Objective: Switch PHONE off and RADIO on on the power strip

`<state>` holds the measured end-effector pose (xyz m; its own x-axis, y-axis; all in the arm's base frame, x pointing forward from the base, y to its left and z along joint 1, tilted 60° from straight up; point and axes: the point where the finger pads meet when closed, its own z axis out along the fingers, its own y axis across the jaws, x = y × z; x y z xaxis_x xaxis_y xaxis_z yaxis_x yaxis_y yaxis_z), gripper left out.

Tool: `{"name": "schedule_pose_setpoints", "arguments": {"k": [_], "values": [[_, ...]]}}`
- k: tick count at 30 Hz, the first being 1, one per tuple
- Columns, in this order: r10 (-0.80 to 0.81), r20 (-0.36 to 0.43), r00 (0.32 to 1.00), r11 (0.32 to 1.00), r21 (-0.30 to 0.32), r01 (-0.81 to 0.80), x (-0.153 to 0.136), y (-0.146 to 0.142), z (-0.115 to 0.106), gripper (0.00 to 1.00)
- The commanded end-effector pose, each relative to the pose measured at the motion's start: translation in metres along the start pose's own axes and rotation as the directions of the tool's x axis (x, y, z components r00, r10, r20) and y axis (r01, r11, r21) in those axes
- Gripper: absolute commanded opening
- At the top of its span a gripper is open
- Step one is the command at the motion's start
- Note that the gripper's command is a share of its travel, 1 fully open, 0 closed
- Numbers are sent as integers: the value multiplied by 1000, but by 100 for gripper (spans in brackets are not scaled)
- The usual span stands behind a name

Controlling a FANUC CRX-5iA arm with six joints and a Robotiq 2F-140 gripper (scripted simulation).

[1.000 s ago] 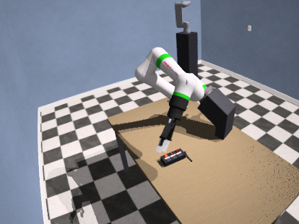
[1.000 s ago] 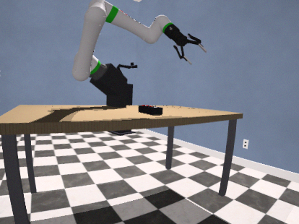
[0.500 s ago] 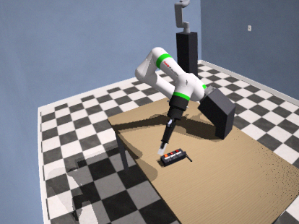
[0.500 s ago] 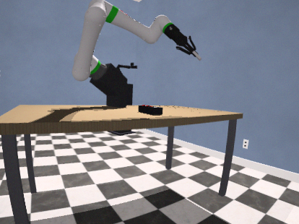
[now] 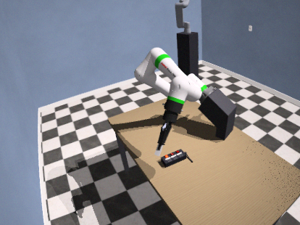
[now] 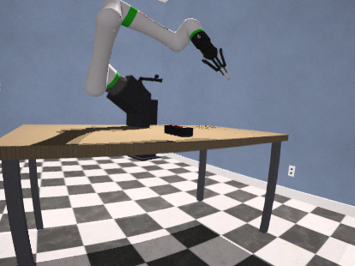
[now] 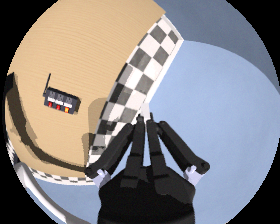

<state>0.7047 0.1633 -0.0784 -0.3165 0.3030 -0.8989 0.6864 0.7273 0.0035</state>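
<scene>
One strip (image 5: 175, 157) lying right way up on the table (image 5: 232, 173), near the front edge, cord end (image 5: 189, 160) toward the arm's base (image 5: 219, 115). Three switches on top, labels too small to read. Gripper (image 6: 225, 75) hanging high above, well apart from the strip, fingers pressed together on nothing. Black pillar (image 5: 188, 53) standing behind on the checkered floor (image 5: 83, 129).

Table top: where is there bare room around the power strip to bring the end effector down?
The power strip lies near the table's left edge, cable end pointing right. Wide bare wood runs right of it and toward the camera. Between the strip and the dark base block a shadowed bare stretch remains. The shut end effector hangs high above, holding nothing.
</scene>
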Motion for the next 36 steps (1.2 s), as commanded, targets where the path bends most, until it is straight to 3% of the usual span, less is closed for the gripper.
{"name": "schedule_pose_setpoints", "arguments": {"k": [1, 4, 5, 7, 9, 10, 13, 14, 15, 17, 18, 20, 36], "values": [[26, 3, 1000, 987, 160, -26, -28, -62, 15, 0], [26, 3, 1000, 987, 160, -26, -36, -82, 19, 0], [45, -1, 999, 957, 286, -43, -44, -111, 22, 0], [45, -1, 999, 957, 286, -43, -54, -138, 26, 0], [45, -1, 999, 957, 286, -43, -57, -146, 27, 0], [60, -8, 998, 915, 400, -52, -63, -179, 26, 0], [60, -8, 998, 915, 400, -52, -71, -207, 27, 0], [73, -19, 997, 871, 489, -55, -75, -236, 24, 0], [73, -19, 997, 871, 489, -55, -79, -251, 23, 0], [73, -19, 997, 871, 489, -55, -79, -251, 23, 0], [82, -27, 996, 837, 544, -54, -85, -289, 18, 0], [86, -31, 996, 821, 569, -53, -86, -304, 15, 0], [86, -32, 996, 818, 573, -52, -86, -306, 14, 0]]}}
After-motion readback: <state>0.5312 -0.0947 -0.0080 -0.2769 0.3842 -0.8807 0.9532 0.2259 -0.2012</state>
